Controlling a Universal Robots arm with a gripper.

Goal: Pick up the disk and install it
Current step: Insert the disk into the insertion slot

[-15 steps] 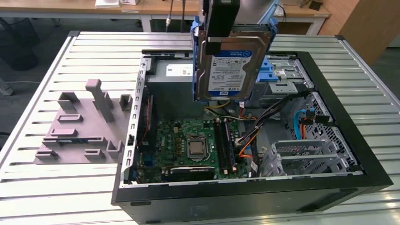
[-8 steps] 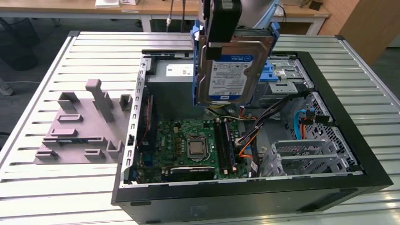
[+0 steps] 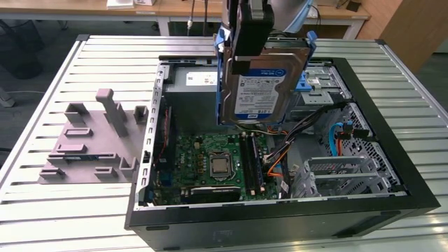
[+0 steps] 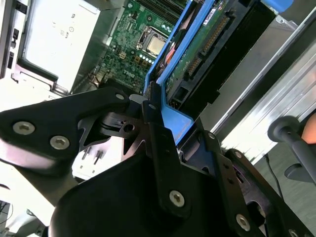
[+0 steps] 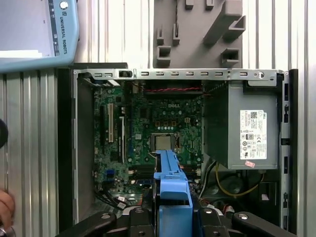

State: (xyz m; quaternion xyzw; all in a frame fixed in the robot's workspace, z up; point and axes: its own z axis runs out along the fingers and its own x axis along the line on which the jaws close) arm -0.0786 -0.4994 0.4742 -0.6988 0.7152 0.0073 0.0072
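Observation:
The disk [image 3: 263, 89], a silver-grey hard drive with a white-and-blue label and blue carrier rails, hangs upright above the open computer case [image 3: 392, 173]. It is over the motherboard [image 3: 217, 163], near the case's back. My gripper [image 3: 246, 55] is shut on its top end from above. In the second wrist view the black fingers [image 4: 154, 123] clamp the blue end handle [image 4: 173, 121], and the disk [image 4: 207, 44] runs down toward the board. In the first wrist view the blue carrier [image 5: 172, 182] sticks out from the gripper [image 5: 173, 217] over the motherboard [image 5: 148, 133].
A grey plastic stand [image 3: 91, 142] with upright posts lies on the slatted table [image 3: 56, 210], at the exterior view's left of the case. The grey drive bay with a blue bracket [image 3: 311, 84] is behind the disk. A power supply [image 5: 247, 133] fills one case corner. A person's hand [image 5: 5, 210] is at the table's edge.

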